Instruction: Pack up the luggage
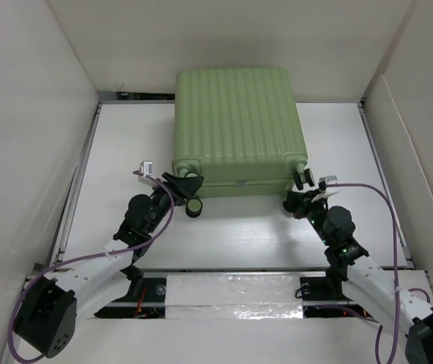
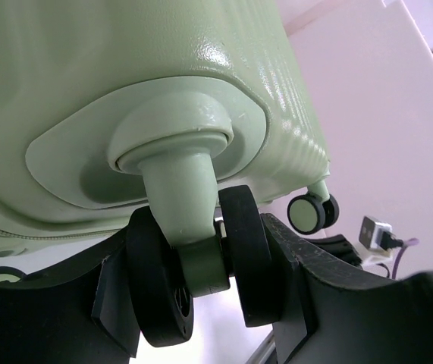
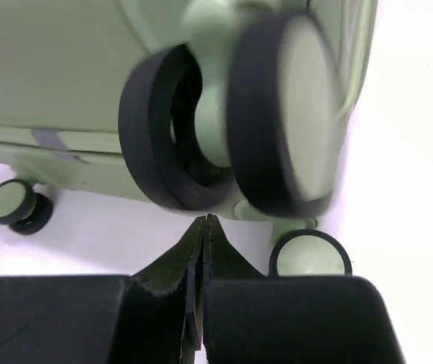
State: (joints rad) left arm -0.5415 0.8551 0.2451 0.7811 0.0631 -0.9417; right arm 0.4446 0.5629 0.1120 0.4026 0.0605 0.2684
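Note:
The light green ribbed luggage (image 1: 235, 125) lies closed and flat at the back middle of the table; its lining is hidden. My left gripper (image 1: 188, 183) is at its near left corner. In the left wrist view the two fingers (image 2: 315, 292) press on both sides of a black twin wheel (image 2: 243, 258) under the luggage shell (image 2: 125, 76). My right gripper (image 1: 298, 199) is at the near right corner. It is shut and empty (image 3: 205, 221), its tips just below a black-and-green wheel (image 3: 239, 121) and not touching it.
White walls close in the table (image 1: 231, 243) on the left, back and right. Another wheel (image 1: 194, 206) sticks out on the near left side, and more wheels show in the wrist views (image 2: 311, 212) (image 3: 309, 256). A taped strip (image 1: 231, 292) runs between the arm bases.

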